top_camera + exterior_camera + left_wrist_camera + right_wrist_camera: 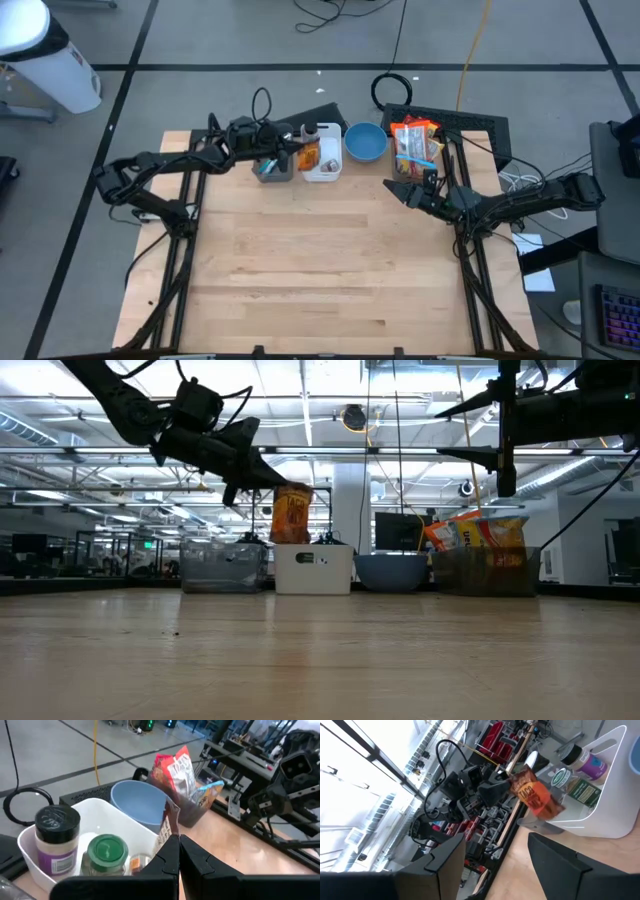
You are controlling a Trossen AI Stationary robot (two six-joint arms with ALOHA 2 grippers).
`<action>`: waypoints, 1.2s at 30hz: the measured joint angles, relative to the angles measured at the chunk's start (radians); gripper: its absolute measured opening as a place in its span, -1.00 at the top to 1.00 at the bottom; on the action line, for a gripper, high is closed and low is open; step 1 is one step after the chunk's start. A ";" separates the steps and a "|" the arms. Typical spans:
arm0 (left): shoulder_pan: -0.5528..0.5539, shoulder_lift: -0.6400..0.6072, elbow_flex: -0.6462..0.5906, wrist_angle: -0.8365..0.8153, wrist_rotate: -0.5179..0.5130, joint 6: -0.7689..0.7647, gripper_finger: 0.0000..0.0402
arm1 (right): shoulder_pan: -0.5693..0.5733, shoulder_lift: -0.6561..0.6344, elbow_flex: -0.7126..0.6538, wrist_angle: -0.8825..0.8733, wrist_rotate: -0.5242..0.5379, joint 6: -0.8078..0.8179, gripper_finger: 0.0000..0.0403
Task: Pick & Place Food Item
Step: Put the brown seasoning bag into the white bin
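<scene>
You've got the pick done: left tool (297,149) pinches the snack bag (309,155), hanging above the white bin (322,171). Placing's left. Right tool (397,190) waits open.

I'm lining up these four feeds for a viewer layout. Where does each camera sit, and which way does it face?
High view: overhead, looking straight down at the table; shows both arms.
Low view: at tabletop height, looking level across to the bins; arms enter from above.
Left wrist view: on the left arm, looking past the left gripper, shut on the snack bag, over the white bin.
Right wrist view: on the right arm, looking past the open right gripper toward the left arm.
Shared: all four views show the snack bag.
</scene>
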 joint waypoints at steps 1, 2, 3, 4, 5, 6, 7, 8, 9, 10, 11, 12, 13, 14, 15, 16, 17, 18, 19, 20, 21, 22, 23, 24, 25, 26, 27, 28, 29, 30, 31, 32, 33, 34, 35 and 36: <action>0.000 0.002 -0.003 0.012 0.000 -0.003 1.00 | 0.000 0.000 0.000 0.000 0.000 0.005 -0.04; 0.000 0.006 -0.003 0.024 0.000 -0.007 1.00 | 0.000 0.000 0.000 0.000 0.000 0.009 -0.04; 0.000 0.009 -0.003 0.038 0.000 -0.010 1.00 | 0.000 0.000 0.000 0.000 0.000 0.009 -0.04; 0.000 0.013 -0.003 0.055 0.000 -0.012 1.00 | 0.000 0.000 0.000 -0.001 0.000 0.009 -0.04; 0.000 0.017 -0.003 0.079 0.000 -0.013 1.00 | 0.000 0.000 0.000 0.000 0.000 0.009 -0.04; 0.000 0.020 -0.003 0.100 0.000 -0.014 1.00 | 0.000 0.000 0.000 -0.001 0.000 0.009 -0.04; 0.000 0.024 -0.003 0.119 0.000 -0.014 1.00 | 0.000 0.000 0.000 0.000 0.000 0.009 -0.04; 0.000 0.030 -0.003 0.136 0.000 -0.016 1.00 | 0.000 0.000 0.000 0.000 0.000 0.009 -0.04; 0.000 0.038 -0.003 0.146 -0.001 -0.024 1.00 | 0.000 0.000 0.000 0.000 0.000 0.009 -0.04; 0.000 0.045 -0.003 0.145 -0.001 -0.035 1.00 | 0.000 0.000 0.000 0.000 0.000 0.009 -0.04; 0.000 0.052 -0.003 0.142 -0.001 -0.039 1.00 | 0.000 0.000 0.000 0.000 0.000 0.009 -0.03; 0.000 0.059 -0.003 0.142 0.000 -0.041 1.00 | 0.000 0.000 0.000 0.000 0.000 0.009 -0.03; 0.000 0.066 -0.003 0.139 0.000 -0.041 1.00 | 0.000 0.000 0.000 0.000 0.000 0.009 -0.03; 0.000 0.075 -0.003 0.140 0.000 -0.042 1.00 | 0.000 0.000 0.000 0.000 0.000 0.012 -0.03; -0.002 0.081 -0.003 0.139 -0.001 -0.046 1.00 | 0.000 0.000 0.000 0.000 0.000 0.014 -0.03; -0.002 0.089 -0.003 0.139 -0.001 -0.052 1.00 | 0.000 0.000 0.000 -0.001 0.000 0.015 -0.03; -0.002 0.096 -0.003 0.140 -0.001 -0.056 1.00 | 0.000 0.000 0.000 -0.001 0.000 0.015 -0.03; -0.002 0.102 -0.003 0.141 -0.002 -0.061 1.00 | 0.000 0.000 0.000 -0.001 0.000 0.015 -0.03; -0.002 0.107 -0.003 0.141 -0.007 -0.061 1.00 | 0.000 0.000 0.000 -0.001 0.000 0.015 -0.03; -0.002 0.112 -0.003 0.141 -0.013 -0.061 1.00 | 0.000 0.000 0.000 -0.001 0.000 0.015 -0.03; -0.003 0.116 -0.003 0.143 -0.022 -0.061 1.00 | 0.000 0.000 0.000 -0.001 0.000 0.015 -0.03; -0.004 0.119 -0.003 0.144 -0.027 -0.061 1.00 | 0.000 0.000 0.000 -0.001 0.000 0.014 -0.03; -0.005 0.122 -0.003 0.148 -0.030 -0.060 1.00 | 0.000 0.000 0.000 -0.001 0.000 0.015 -0.03; -0.006 0.124 -0.003 0.154 -0.034 -0.059 0.99 | 0.000 0.000 0.000 -0.001 0.000 0.015 -0.03; -0.006 0.126 -0.003 0.158 -0.035 -0.057 0.99 | 0.000 0.000 0.001 -0.001 0.000 0.015 -0.03; -0.008 0.129 -0.003 0.161 -0.035 -0.057 0.99 | 0.000 0.000 0.001 -0.002 0.000 0.014 -0.03; -0.008 0.131 -0.003 0.162 -0.036 -0.056 1.00 | 0.000 0.000 0.001 -0.002 0.000 0.014 -0.03; -0.008 0.133 -0.003 0.162 -0.036 -0.054 1.00 | 0.000 0.000 0.001 -0.002 0.000 0.014 -0.03; -0.008 0.136 -0.003 0.161 -0.038 -0.051 1.00 | 0.000 0.000 0.001 -0.002 0.000 0.014 -0.03; -0.009 0.140 -0.003 0.159 -0.046 -0.047 0.99 | 0.000 0.000 0.001 -0.002 0.000 0.013 -0.03; -0.011 0.146 -0.003 0.159 -0.055 -0.044 0.99 | 0.000 0.000 0.001 -0.002 0.000 0.013 -0.03; -0.015 0.152 -0.003 0.159 -0.062 -0.044 0.99 | 0.000 0.000 0.001 -0.002 0.000 0.013 -0.03; -0.016 0.156 -0.003 0.155 -0.070 -0.044 0.99 | 0.000 0.000 0.001 -0.002 0.000 0.013 -0.03; -0.018 0.163 -0.003 0.156 -0.080 -0.044 0.99 | 0.000 0.000 0.001 -0.002 0.000 0.013 -0.03; -0.022 0.170 -0.003 0.164 -0.083 -0.044 0.99 | 0.000 0.000 0.001 -0.002 0.000 0.013 -0.03; -0.025 0.178 -0.002 0.166 -0.087 -0.044 0.99 | 0.000 0.000 0.001 -0.002 0.000 0.013 -0.03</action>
